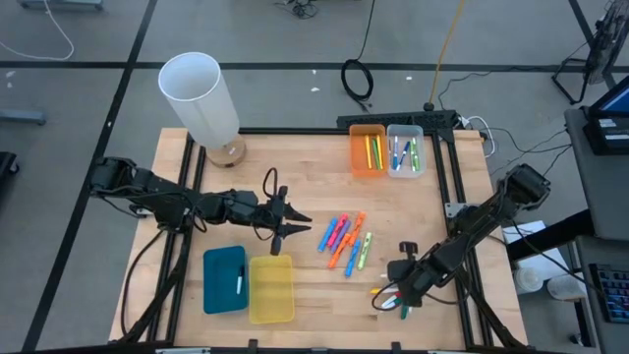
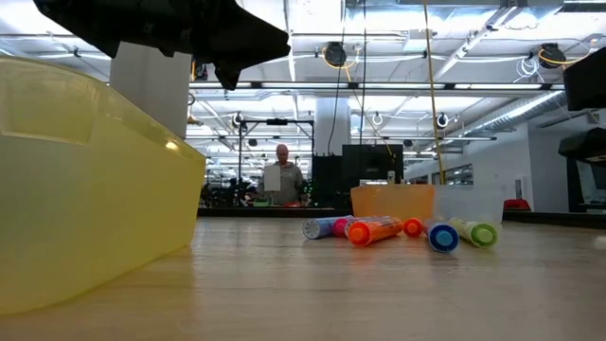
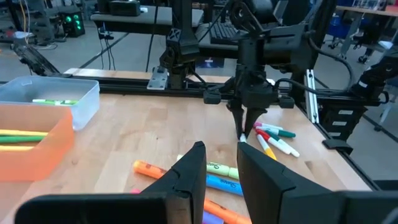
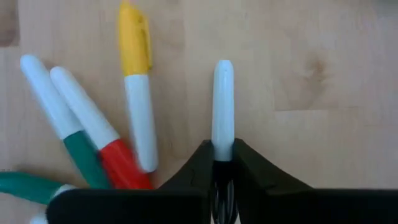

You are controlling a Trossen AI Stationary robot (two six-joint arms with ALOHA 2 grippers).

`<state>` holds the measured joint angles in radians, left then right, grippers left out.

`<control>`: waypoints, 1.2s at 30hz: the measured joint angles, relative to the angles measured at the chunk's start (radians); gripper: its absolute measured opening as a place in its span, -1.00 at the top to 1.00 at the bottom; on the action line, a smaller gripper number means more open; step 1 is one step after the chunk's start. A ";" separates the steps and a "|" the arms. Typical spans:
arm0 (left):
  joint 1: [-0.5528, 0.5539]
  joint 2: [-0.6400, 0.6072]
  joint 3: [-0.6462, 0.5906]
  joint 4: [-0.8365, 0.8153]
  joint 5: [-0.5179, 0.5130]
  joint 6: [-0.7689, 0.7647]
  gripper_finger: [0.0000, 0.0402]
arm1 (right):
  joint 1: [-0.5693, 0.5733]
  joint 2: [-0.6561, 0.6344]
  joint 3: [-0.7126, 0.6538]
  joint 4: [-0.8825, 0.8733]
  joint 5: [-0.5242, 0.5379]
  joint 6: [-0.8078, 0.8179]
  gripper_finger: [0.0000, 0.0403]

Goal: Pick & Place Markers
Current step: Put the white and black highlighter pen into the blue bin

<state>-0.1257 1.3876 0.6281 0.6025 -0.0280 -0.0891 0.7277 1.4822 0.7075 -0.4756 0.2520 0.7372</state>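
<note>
1. My right fingers (image 4: 222, 163) are closed on a thin white marker (image 4: 222, 109) at the counter's (image 1: 305, 167) front right — its long axis runs straight out ahead of my grip.
2. Other markers (image 4: 93, 134) lie beside it, fanned apart.
3. My left fingers (image 1: 295, 224) hover narrowly parted, empty, near the coloured highlighters.

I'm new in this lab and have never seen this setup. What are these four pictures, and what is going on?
Two dark robot arms work at a wooden table. One picture looks straight down, one looks level along the tabletop, and two come from cameras on the wrists. The right gripper is shut on a thin white marker, beside a few more white-bodied ones. The left gripper hovers near the coloured highlighters, holding nothing that shows. Also there: teal, yellow, orange and clear bins, and a white cylinder.
</note>
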 joint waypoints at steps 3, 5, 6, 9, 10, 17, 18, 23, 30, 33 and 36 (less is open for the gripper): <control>0.000 0.000 0.000 0.002 0.000 0.011 0.54 | -0.006 -0.063 -0.009 -0.011 0.118 -0.036 0.89; 0.000 0.000 0.000 0.006 0.000 0.032 0.54 | -0.007 -0.113 -0.004 0.044 0.194 -0.076 0.89; -0.001 0.000 0.000 0.014 0.000 0.051 0.54 | -0.010 -0.136 -0.002 0.065 0.225 -0.101 0.89; -0.022 0.003 0.000 0.035 -0.011 0.172 0.54 | -0.029 -0.180 -0.004 0.147 0.295 -0.224 0.89; -0.036 0.013 0.001 0.052 -0.025 0.222 0.54 | -0.038 -0.190 -0.005 0.189 0.316 -0.270 0.89; -0.112 0.088 0.013 0.185 -0.229 0.280 0.50 | -0.100 -0.207 -0.003 0.514 0.358 -0.639 0.89; -0.114 0.100 0.021 0.185 -0.255 0.262 0.47 | -0.113 -0.207 -0.003 0.569 0.358 -0.688 0.88; -0.092 0.152 0.080 0.193 -0.330 0.190 0.15 | -0.180 -0.207 -0.002 0.800 0.348 -0.923 0.89; -0.084 0.238 0.177 0.190 -0.100 0.274 -0.21 | -0.247 -0.208 -0.002 0.972 0.347 -1.057 0.89; -0.093 0.272 0.225 0.187 -0.085 0.300 -0.25 | -0.252 -0.208 -0.002 0.980 0.310 -1.054 0.89; -0.101 0.305 0.271 0.190 -0.084 0.301 -0.26 | -0.251 -0.201 -0.015 1.009 0.262 -1.041 0.89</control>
<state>-0.2268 1.6921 0.8987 0.7927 -0.1116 0.2120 0.4770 1.2811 0.6923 0.5330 0.5141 -0.3039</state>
